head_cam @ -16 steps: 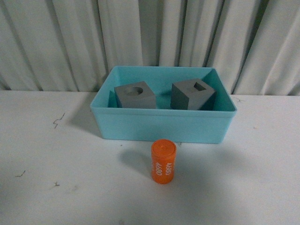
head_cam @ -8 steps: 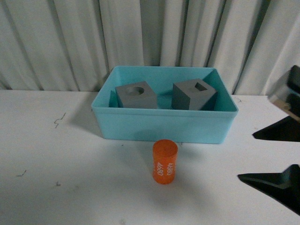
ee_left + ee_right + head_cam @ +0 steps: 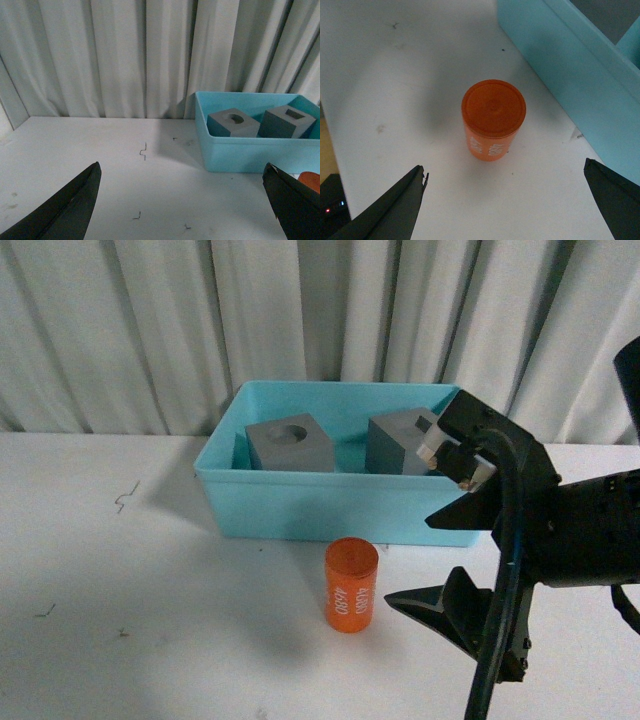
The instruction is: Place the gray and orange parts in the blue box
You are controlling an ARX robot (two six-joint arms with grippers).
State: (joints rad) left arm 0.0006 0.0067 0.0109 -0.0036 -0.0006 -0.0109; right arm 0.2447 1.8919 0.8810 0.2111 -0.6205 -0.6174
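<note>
Looking across from the left, I saw a pale tabletop (image 3: 120, 570) with a few small dark scuffs (image 3: 125, 497) and a pleated gray-white curtain (image 3: 150, 330) hanging behind it. The left gripper (image 3: 181, 167) did not show from the front. Its own wrist camera showed 2 dark fingers (image 3: 65, 210) spread wide with nothing between them, above bare tabletop, with the box off to one side.

Near the middle, toward the curtain, sat the blue box (image 3: 340, 505), flat on the tabletop. Inside it were 2 gray parts, well apart from each other. The gray cube with the round recess (image 3: 290, 443) sat at the left end, recess up. The gray cube with the square recess (image 3: 395, 445) sat toward the right end, turned a little, and its right edge was hidden behind the right arm.

Outside the box, just in front of its front wall and not touching it, the orange cylinder (image 3: 351, 583) stood upright on the tabletop, with white digits running down its side.

Right of the cylinder was the right gripper (image 3: 410, 560), reaching in from the right edge, its black fingers (image 3: 440, 605) spread wide and empty. The lower tip lay near the cylinder but clear of it. From the right wrist camera the cylinder stood ahead of the gap, centered between the 2 finger tips, touching neither.
</note>
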